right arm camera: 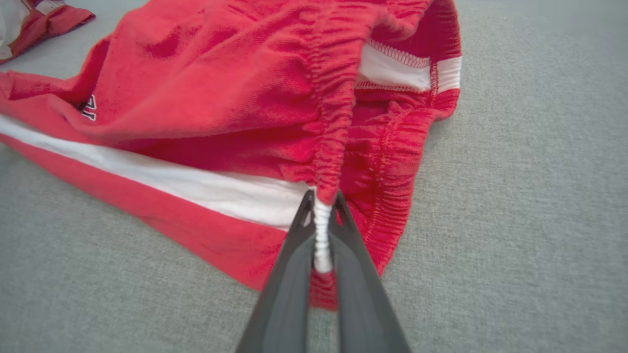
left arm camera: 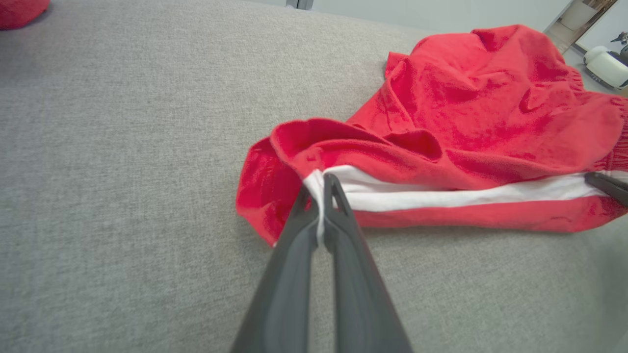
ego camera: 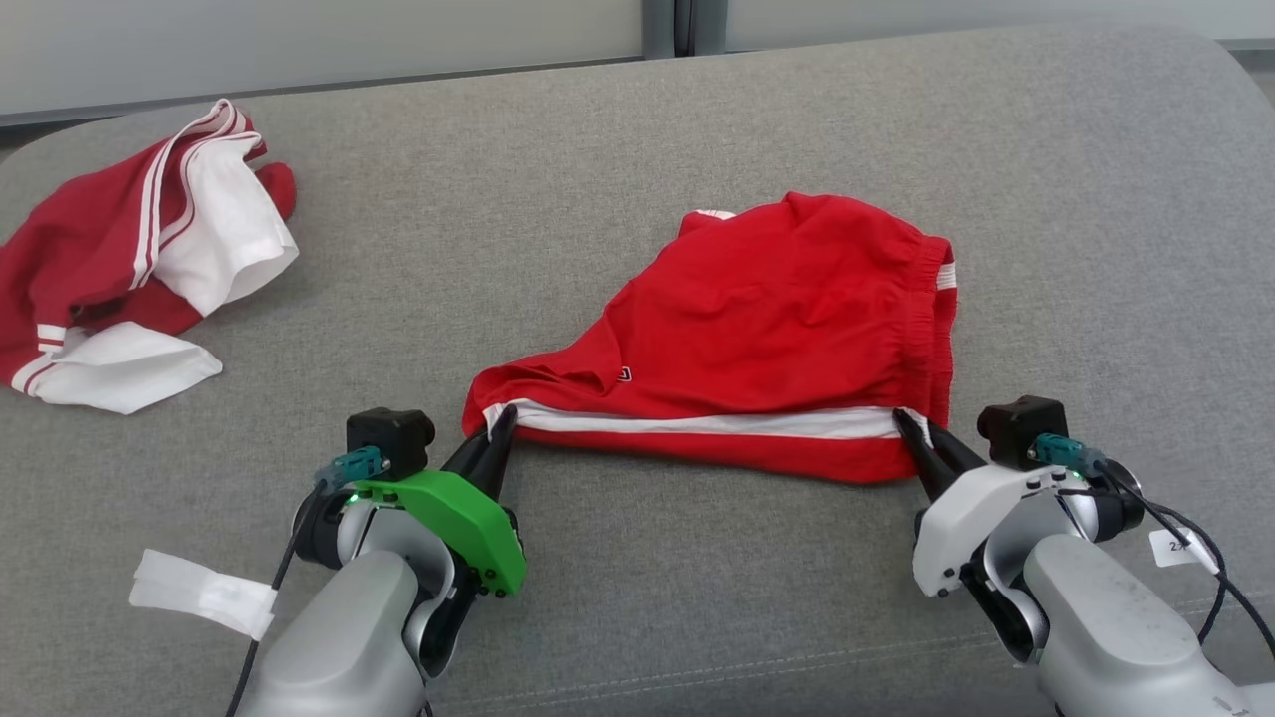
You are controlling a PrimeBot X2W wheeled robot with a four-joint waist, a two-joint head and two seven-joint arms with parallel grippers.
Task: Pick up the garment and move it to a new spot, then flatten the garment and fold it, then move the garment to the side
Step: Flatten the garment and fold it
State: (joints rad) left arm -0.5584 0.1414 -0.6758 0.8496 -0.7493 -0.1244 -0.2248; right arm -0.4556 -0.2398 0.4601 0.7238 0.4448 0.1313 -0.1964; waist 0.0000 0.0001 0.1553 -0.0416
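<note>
The garment [ego camera: 767, 319] is a pair of bright red shorts with a white side stripe and an elastic waistband, lying crumpled on the grey cushion. My left gripper [ego camera: 498, 423] is shut on the stripe at the hem corner, at the garment's near left end. In the left wrist view the white cloth [left arm camera: 321, 196] is pinched between the closed left gripper [left arm camera: 320, 189]. My right gripper [ego camera: 908, 423] is shut on the waistband end of the stripe at the near right. The right wrist view has the white waistband cloth [right arm camera: 322, 230] squeezed in the closed right gripper [right arm camera: 322, 203].
A second garment [ego camera: 129, 269], dark red with white stripes and white lining, lies bunched at the far left of the cushion [ego camera: 637, 129]. A white tag [ego camera: 199, 595] hangs by my left forearm. The cushion's back edge runs along the top, with a pale wall behind.
</note>
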